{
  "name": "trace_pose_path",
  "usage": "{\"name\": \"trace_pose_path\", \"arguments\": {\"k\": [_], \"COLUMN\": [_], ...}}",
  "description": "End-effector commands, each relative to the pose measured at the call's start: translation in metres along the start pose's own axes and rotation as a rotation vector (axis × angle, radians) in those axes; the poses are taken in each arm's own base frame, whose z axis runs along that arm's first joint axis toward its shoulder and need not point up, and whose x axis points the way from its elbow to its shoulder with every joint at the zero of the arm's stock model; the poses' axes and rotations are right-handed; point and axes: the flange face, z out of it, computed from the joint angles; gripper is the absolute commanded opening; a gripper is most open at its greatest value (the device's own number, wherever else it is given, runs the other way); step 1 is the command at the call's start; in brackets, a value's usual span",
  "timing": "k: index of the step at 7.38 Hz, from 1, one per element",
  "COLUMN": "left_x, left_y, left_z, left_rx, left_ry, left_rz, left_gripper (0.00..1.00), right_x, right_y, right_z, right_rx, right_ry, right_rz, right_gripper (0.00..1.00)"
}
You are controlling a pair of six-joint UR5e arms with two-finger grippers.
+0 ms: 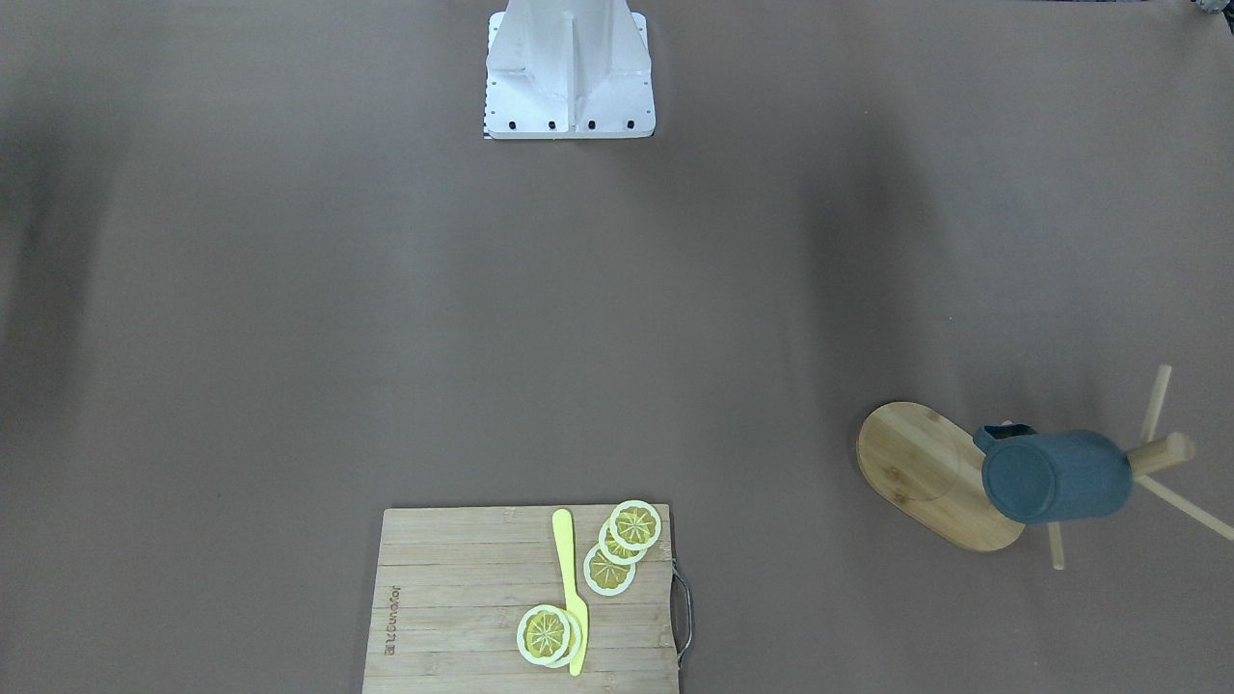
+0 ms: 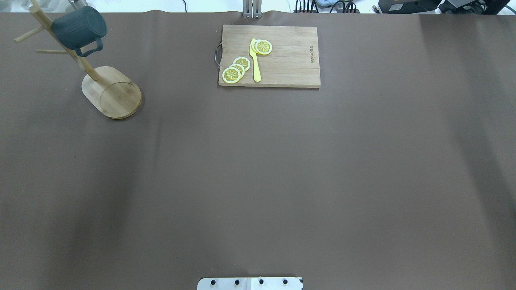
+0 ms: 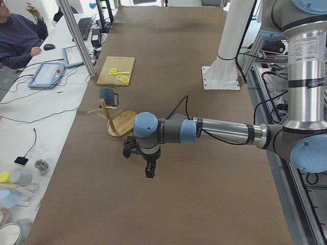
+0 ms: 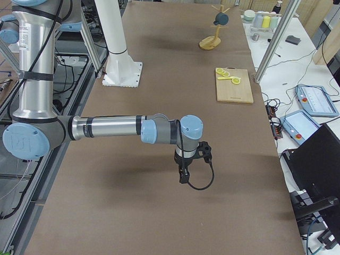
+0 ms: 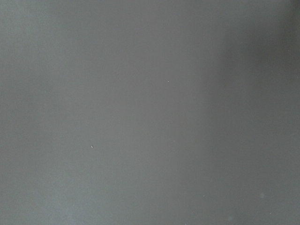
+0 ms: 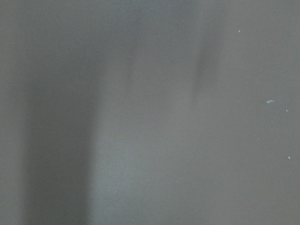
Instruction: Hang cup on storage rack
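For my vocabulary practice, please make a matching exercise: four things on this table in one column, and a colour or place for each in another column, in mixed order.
1 cup
2 storage rack
3 knife
4 cutting board

A yellow, lies on the board
B light wood, oval base
C dark teal, up on the rack
D rectangular, carries lemon slices

Pairs: 1-C, 2-B, 3-A, 4-D

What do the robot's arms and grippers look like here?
Both the left arm and right arm are silver tubes with light-blue joint caps. Left gripper and right gripper are black; a black cable loops beside the right one.
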Motion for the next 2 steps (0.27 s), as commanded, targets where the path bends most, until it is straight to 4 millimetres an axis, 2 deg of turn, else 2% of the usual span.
{"name": "trace_pose_path", "arguments": {"k": [1,2], "left_x": [0.0,-0.0002], "left_y": [0.0,0.0], "left_z": [0.0,0.0], "left_rx": [0.0,0.0], "left_ry": [0.0,-0.002], "left_rz": [0.0,0.0], "left_gripper": [0.99,0.99], "right_x": [-0.0002,-0.0002], "right_y": [0.0001,0.0001], "right_z": [0.0002,0.0002], "right_rx": [0.0,0.0], "right_ry": [-0.003,-0.003], "right_rz": [0.0,0.0], "right_gripper": [1.0,1.0]}}
